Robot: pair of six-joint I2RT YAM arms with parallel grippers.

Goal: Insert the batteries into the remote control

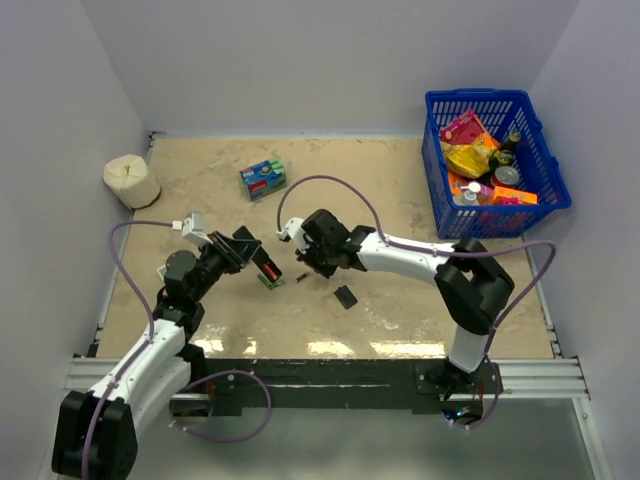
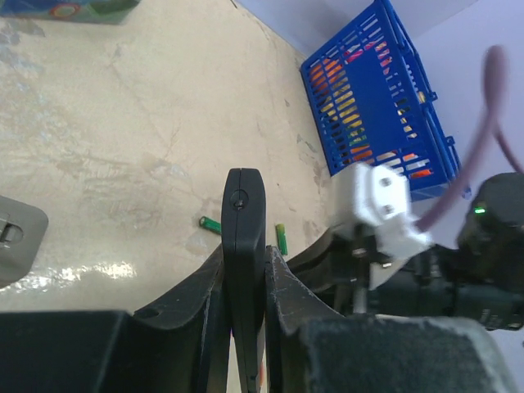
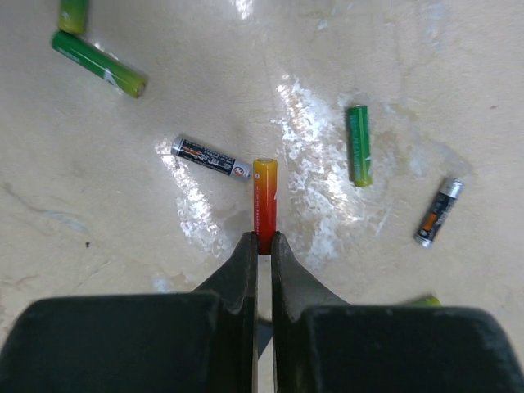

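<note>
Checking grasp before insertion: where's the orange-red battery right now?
Right wrist view, centre: the orange-red battery is pinched by its near end in the right gripper's jaws, a black battery lying frame-left of it and a green battery frame-right.

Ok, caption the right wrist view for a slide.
Right gripper pinches an orange-red battery; other batteries lie loose on the table.

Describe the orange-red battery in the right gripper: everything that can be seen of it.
The battery is a slim, glossy cylinder, red at the pinched end and fading to yellow-orange at its free tip. The right gripper clamps its lower end between both fingers, so it juts straight out beyond them over the beige table. Its terminals are not visible. A black cell lies beside its tip; whether they touch is unclear.
</note>
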